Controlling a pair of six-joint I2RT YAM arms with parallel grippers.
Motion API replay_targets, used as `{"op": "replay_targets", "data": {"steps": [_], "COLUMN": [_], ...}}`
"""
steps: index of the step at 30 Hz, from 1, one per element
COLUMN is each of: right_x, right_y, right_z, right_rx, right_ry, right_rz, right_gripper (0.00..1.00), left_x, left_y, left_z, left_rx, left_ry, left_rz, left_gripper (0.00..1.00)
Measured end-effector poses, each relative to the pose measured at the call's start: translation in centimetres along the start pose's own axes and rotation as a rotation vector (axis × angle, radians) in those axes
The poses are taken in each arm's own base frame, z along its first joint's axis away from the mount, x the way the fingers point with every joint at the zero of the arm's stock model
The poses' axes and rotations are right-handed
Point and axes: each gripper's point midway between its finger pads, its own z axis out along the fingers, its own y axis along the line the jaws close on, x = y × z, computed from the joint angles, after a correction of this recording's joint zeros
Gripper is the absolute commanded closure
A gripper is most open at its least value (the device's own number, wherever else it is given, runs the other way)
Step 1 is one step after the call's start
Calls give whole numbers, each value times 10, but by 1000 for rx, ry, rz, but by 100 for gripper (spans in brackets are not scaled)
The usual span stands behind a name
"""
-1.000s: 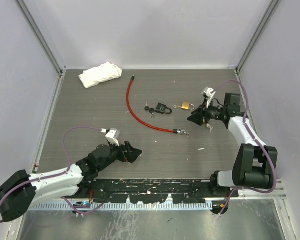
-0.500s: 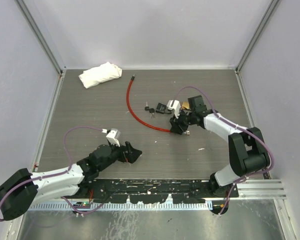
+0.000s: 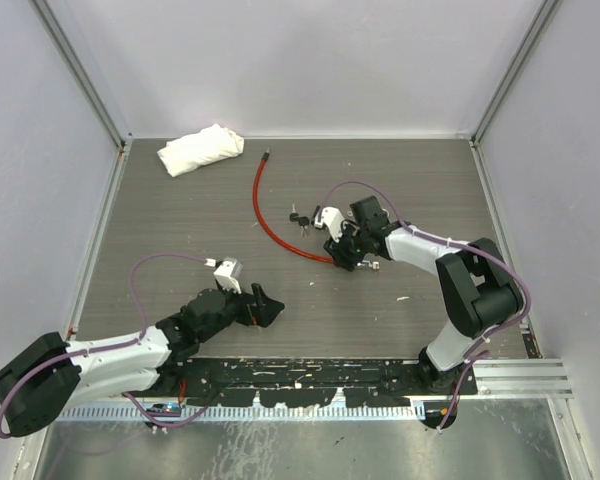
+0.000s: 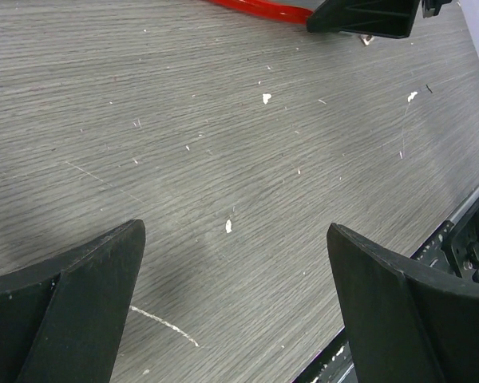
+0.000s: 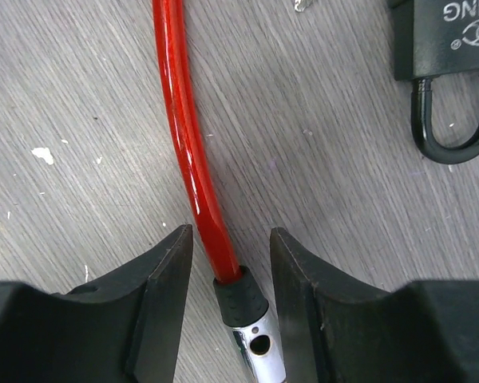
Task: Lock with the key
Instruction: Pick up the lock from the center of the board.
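Wrist views: right end effector (image 5: 231, 267), released, straddles the collared end of the red cable (image 5: 180, 120) at lower centre; left end effector (image 4: 235, 271) gapes wide above the desk (image 4: 247, 152).

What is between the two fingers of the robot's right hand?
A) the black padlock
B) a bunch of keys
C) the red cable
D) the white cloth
C: in the right wrist view the red cable runs down between the open fingers of the right gripper, while the black padlock lies off to one side.
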Motion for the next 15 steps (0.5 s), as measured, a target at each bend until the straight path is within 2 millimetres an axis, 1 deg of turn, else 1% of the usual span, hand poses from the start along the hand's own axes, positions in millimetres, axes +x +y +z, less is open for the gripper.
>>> {"op": "replay_targets", "data": {"steps": [7, 13, 15], "right_x": [9, 5, 4], "right_y": [3, 2, 2], "right_z": [10, 15, 16], "right_rx": [-4, -7, -9], "right_ry": [44, 45, 45], "right_rz": [13, 11, 9], "right_gripper": [54, 57, 60], "left_x": [1, 0, -2], "left_y": [0, 0, -1], "left_z": [0, 0, 0], "left_rx": [-2, 1, 5], "left_ry": [3, -1, -6], "left_rz": [-2, -3, -4], "left_gripper": [2, 2, 2]}}
